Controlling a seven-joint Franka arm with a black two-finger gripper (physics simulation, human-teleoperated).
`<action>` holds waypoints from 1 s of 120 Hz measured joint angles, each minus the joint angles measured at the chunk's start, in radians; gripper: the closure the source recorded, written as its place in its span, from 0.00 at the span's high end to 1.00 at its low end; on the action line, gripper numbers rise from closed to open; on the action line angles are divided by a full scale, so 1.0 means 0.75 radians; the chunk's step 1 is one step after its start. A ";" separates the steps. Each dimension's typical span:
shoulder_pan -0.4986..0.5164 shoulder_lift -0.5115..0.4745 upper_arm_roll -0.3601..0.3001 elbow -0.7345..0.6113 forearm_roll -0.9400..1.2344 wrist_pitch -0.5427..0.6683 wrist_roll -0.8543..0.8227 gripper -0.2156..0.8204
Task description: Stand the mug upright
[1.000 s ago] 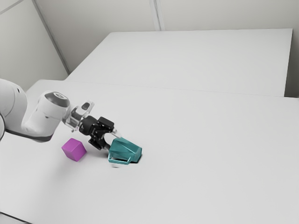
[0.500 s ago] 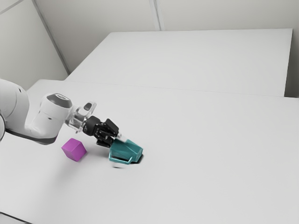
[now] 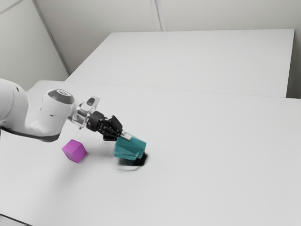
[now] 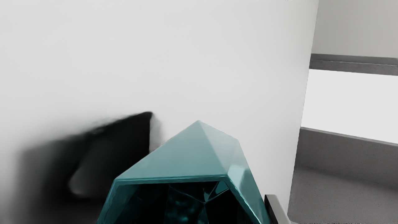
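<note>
above the white table, well in from its far edge, your teal faceted mug has just lifted clear, tilted; your black two-finger gripper pinches it, so you can likely turn it upright.

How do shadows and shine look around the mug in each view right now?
Exterior view: a dark, soft-edged shadow lies below the mug on the evenly pale table. Wrist view: the shadow is near-black, crisp at one edge and smeared at the other; the mug's outer faces carry a pale sheen, its interior mostly black with teal glints.
</note>
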 joint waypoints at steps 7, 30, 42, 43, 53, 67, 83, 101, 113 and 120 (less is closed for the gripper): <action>-0.003 -0.026 -0.009 0.075 0.056 0.001 -0.007 0.05; 0.018 -0.020 -0.074 0.452 0.675 0.038 -0.086 0.04; 0.000 0.008 -0.150 0.521 1.109 0.097 -0.195 0.04; -0.001 0.015 -0.154 0.523 1.139 0.103 -0.207 0.04; -0.003 0.099 -0.174 0.529 1.365 0.175 -0.325 0.04; 0.000 0.180 -0.177 0.529 1.511 0.292 -0.479 0.04; -0.009 0.170 -0.179 0.495 1.560 0.376 -0.629 0.04; -0.046 0.088 -0.212 0.396 1.560 0.400 -0.776 0.04; -0.049 0.092 -0.217 0.388 1.553 0.411 -0.857 0.04; -0.049 0.104 -0.218 0.387 1.546 0.418 -0.899 0.04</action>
